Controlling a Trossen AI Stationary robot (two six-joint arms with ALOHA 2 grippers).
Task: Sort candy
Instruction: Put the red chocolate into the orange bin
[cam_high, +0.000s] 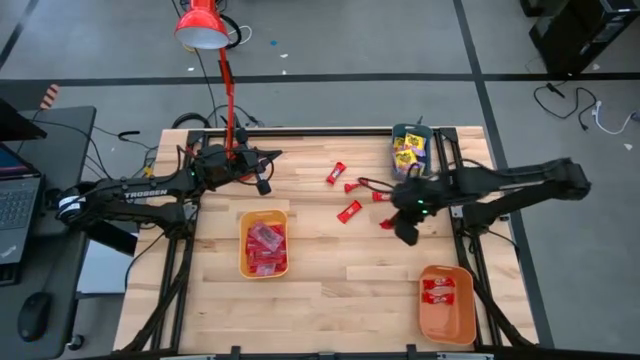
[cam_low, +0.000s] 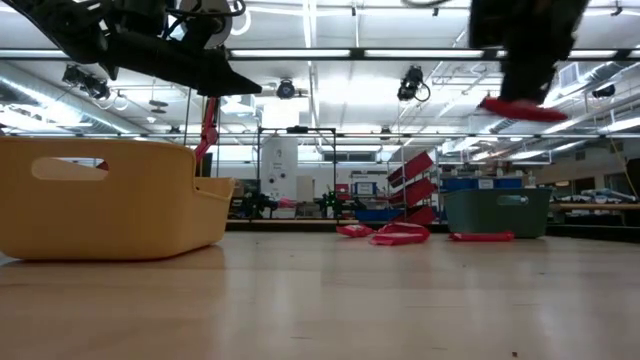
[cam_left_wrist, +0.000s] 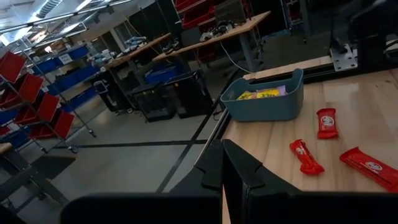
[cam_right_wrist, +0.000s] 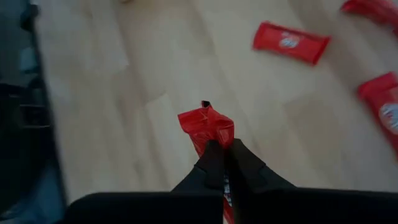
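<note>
A red desk lamp (cam_high: 199, 25) stands at the far edge of the wooden tabletop (cam_high: 330, 290). Left of the tabletop sit a laptop (cam_high: 14, 200) and a mouse (cam_high: 33, 315); right of it, cables (cam_high: 575, 105) trail over the floor.

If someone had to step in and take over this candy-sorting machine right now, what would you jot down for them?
Right gripper: shut on a red candy, lifted off the table near its middle-right.
Left gripper: shut, holding nothing, waiting at the table's far-left edge.
Done: red candies in the yellow tray, two in the orange tray, yellow and pinkish packets in the teal tray.
Left: place the held candy; then the loose red candies still lying mid-table.
</note>
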